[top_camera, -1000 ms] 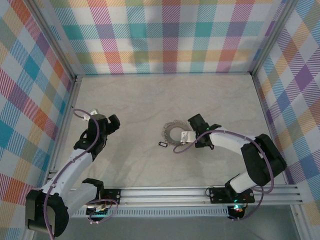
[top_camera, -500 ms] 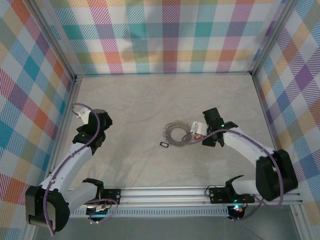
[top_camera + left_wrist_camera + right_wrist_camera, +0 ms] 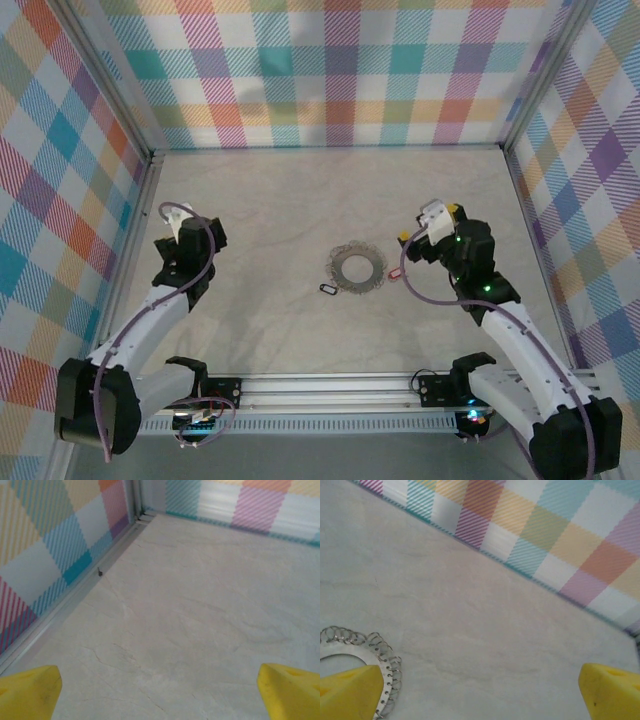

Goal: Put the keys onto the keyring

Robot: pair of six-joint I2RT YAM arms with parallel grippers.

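The keyring (image 3: 357, 268) lay flat near the middle of the worktop (image 3: 280, 200), in the same spot as a second earlier. The black key (image 3: 325, 289) sat just off its near-left edge, also unmoved and outside the ring. The red key (image 3: 394, 272) rested on the worktop just beside the ring's right edge; whether it touched the ring could not be told. A second before, that spot had been covered by the right pincer.

The right pincer (image 3: 428, 225) had drawn back from over the ring's right side to a place further right and toward the back, apart from both ring and red key. In its wrist view its yellow fingertips (image 3: 350, 690) stood spread wide with nothing between them, and a toothed arc of the ring showed at the lower left.

The left pincer (image 3: 180, 240) had swung closer to the left checked wall (image 3: 60, 150), well apart from the keys. Its yellow fingertips (image 3: 30, 690) were likewise spread wide over bare worktop, holding nothing.
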